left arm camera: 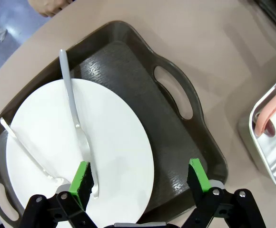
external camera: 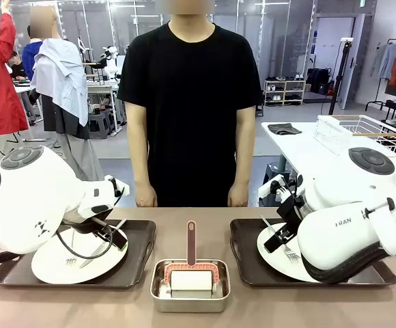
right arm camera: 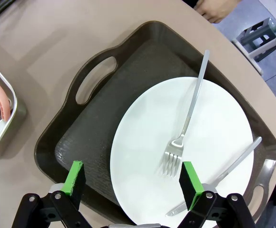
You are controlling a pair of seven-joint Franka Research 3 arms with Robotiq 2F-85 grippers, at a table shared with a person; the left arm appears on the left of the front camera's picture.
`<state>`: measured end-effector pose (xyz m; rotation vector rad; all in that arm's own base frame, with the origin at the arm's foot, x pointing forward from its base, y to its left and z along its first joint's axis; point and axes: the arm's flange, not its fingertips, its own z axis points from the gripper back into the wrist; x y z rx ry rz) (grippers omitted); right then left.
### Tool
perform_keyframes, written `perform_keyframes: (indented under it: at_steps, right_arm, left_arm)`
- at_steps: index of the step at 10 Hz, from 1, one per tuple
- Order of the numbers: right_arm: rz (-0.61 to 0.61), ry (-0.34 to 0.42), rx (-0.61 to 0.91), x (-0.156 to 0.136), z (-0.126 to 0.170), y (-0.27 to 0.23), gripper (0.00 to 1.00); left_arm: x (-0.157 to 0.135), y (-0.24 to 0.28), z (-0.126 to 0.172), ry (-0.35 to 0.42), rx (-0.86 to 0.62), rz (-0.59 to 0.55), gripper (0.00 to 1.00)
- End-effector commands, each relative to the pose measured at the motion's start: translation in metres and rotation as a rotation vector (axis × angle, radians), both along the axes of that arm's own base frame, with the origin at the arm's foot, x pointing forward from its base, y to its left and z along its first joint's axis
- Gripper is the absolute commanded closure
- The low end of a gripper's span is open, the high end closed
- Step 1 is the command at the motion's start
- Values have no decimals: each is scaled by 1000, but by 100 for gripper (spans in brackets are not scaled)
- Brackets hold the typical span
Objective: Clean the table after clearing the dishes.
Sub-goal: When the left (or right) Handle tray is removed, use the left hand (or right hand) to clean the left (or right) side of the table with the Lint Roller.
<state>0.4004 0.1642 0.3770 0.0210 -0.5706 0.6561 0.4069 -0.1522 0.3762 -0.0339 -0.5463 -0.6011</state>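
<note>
Two white plates sit on dark brown trays on the tan table (external camera: 82,307). The left plate (external camera: 61,263) (left arm camera: 114,142) carries a knife (left arm camera: 73,114) and a fork (left arm camera: 24,147) on its tray (left arm camera: 142,90). My left gripper (left arm camera: 139,173) hovers open above it, one pad over the plate's edge and the other over the tray. The right plate (external camera: 273,256) (right arm camera: 214,128) holds a fork (right arm camera: 188,123) and a knife (right arm camera: 228,171) on its tray (right arm camera: 100,123). My right gripper (right arm camera: 132,176) hangs open over that plate's near edge. Neither gripper holds anything.
A small steel pan (external camera: 190,301) with a pink-handled roller (external camera: 191,242) stands between the trays near the front edge. A person in black stands at the far side, hands (external camera: 145,198) hanging at the table's edge. A white table with a wire rack (external camera: 362,133) stands behind at the right.
</note>
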Motion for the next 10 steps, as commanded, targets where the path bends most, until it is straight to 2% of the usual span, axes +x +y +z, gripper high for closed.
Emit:
perform_keyframes:
  at_steps: [1, 2, 3, 4, 5, 6, 7, 8, 10]
  right_arm:
    - [10, 41, 43, 28, 32, -8, 0]
    - [11, 73, 94, 42, 48, -13, 0]
    - [22, 102, 153, 57, 67, -19, 0]
    - [56, 145, 255, 68, 89, -29, 0]
    - [87, 208, 399, 80, 110, -46, 0]
    - [118, 292, 558, 89, 122, -68, 0]
    - [92, 337, 722, 94, 128, -96, 0]
    - [64, 347, 852, 93, 129, -128, 0]
    - [-61, 358, 1066, 80, 110, -204, 0]
  left_arm:
    - [19, 11, 31, 54, -54, -43, 0]
    - [32, 19, 47, 85, -60, -46, 0]
    - [47, 32, 67, 141, -140, -57, 0]
    - [62, 50, 88, 205, -257, -84, 0]
    - [74, 74, 111, 261, -428, -158, 0]
    - [82, 101, 125, 307, -554, -222, 0]
    - [84, 131, 132, 318, -679, -262, 0]
    - [83, 164, 134, 307, -799, -260, 0]
    - [68, 240, 123, 280, -1009, -138, 0]
